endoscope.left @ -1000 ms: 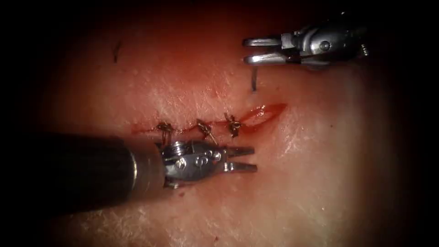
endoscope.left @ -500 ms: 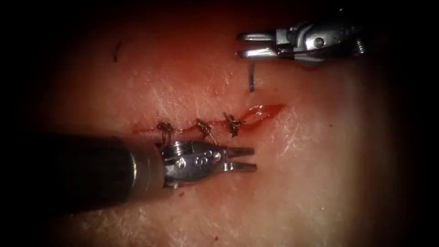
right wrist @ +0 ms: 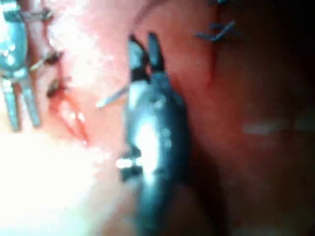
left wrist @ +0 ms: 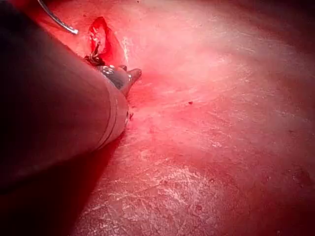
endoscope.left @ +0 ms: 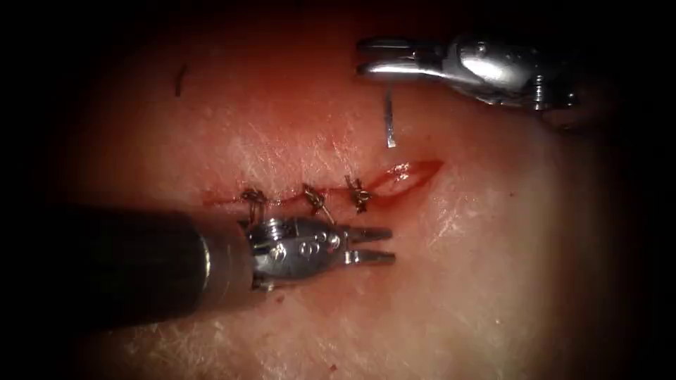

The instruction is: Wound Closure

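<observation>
The tissue has a level cut with three knotted stitches along its left and middle. Its right end gapes, wet with red fluid. My left tool lies just on the near side of the stitches, jaws open and holding nothing; its jaws rest beside the gaping end. My right tool hovers beyond the cut, jaws a little apart. The curved needle stands under its lower jaw, top hidden behind it. The needle's lower end stands free above the tissue just beyond the gaping end. It passes behind the right tool, not between the jaws.
A short cut end of thread lies on the tissue far to the upper left. The left tool's dark shaft covers the near left of the tissue. Dark stitch marks sit beyond the right tool.
The right tool has risen, shifted slightly left and rolled. More of the needle shows beneath it, while the needle's lower end has stayed put. The left tool has not moved.
</observation>
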`<state>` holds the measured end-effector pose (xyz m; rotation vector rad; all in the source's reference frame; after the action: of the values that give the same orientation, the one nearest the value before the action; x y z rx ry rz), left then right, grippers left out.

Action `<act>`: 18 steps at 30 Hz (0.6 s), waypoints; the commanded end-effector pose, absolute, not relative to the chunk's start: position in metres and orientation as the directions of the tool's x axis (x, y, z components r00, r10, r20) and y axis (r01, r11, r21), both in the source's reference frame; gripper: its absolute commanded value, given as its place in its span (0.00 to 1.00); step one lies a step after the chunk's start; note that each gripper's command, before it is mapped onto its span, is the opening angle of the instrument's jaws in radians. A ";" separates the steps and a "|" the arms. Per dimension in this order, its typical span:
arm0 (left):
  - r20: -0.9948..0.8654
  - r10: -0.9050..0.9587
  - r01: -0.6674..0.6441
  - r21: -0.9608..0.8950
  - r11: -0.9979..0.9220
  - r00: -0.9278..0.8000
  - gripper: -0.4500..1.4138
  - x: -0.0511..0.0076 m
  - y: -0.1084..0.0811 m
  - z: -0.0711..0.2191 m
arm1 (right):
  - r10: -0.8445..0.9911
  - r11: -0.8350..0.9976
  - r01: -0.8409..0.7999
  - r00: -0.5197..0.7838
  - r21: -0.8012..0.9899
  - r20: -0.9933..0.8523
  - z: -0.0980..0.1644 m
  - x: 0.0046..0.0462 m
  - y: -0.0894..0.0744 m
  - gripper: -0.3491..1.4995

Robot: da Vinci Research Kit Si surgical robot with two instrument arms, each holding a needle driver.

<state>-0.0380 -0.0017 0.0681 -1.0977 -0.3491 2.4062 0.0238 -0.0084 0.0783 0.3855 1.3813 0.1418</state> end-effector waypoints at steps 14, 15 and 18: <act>-0.642 0.513 -0.309 -0.412 -0.858 -0.570 0.32 -0.0386 -0.002 0.069 | 0.460 0.868 0.096 0.219 0.488 -0.861 0.080 0.0246 -0.009 0.00; -0.644 0.508 -0.305 -0.407 -0.861 -0.572 0.32 -0.0386 -0.002 0.069 | 0.464 0.865 0.095 0.220 0.492 -0.858 0.080 0.0246 -0.009 0.00; -0.643 0.507 -0.305 -0.407 -0.861 -0.574 0.32 -0.0387 -0.002 0.069 | 0.478 0.858 0.087 0.225 0.506 -0.849 0.080 0.0246 -0.009 0.00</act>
<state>-0.0381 -0.0019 0.0682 -1.0989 -0.3469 2.4140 0.0238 -0.0089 0.0793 0.5095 1.3276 0.2927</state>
